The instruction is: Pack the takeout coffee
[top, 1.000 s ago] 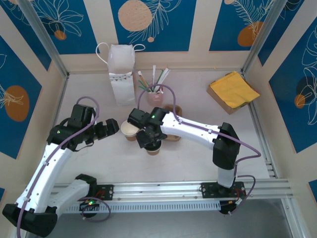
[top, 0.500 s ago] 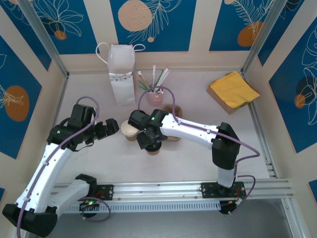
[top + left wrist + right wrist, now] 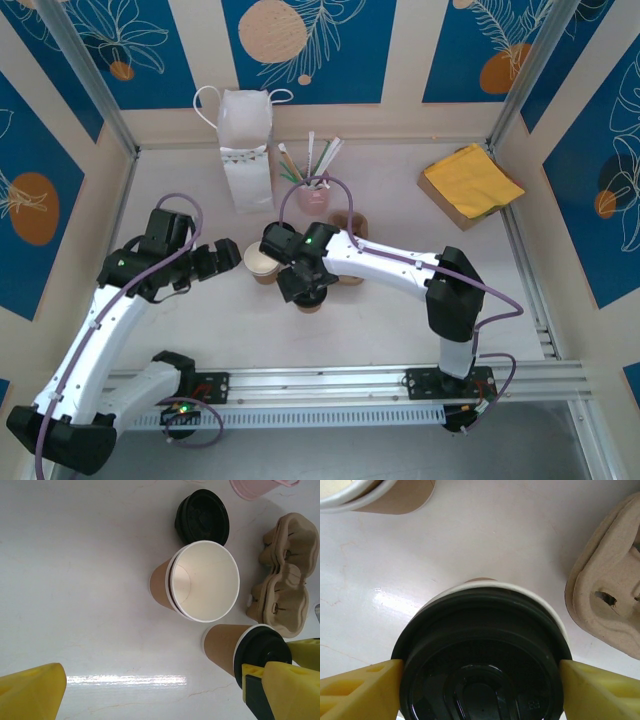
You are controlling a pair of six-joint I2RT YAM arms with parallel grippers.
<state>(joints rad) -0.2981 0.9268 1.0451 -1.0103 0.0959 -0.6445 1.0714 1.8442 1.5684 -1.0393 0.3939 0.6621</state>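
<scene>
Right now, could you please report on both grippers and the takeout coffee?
Left gripper open, empty. Right gripper closed on takeout coffee, cup upright. Open cup and carrier close beside it.

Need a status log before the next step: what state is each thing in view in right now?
takeout coffee: lidded, upright on the table
right gripper: shut on the takeout coffee's lid
left gripper: open, empty
open cup: upright, unlidded, empty
loose lid: lying on the table beside the open cup
cup carrier: visible wells empty
paper bag: standing upright
</scene>
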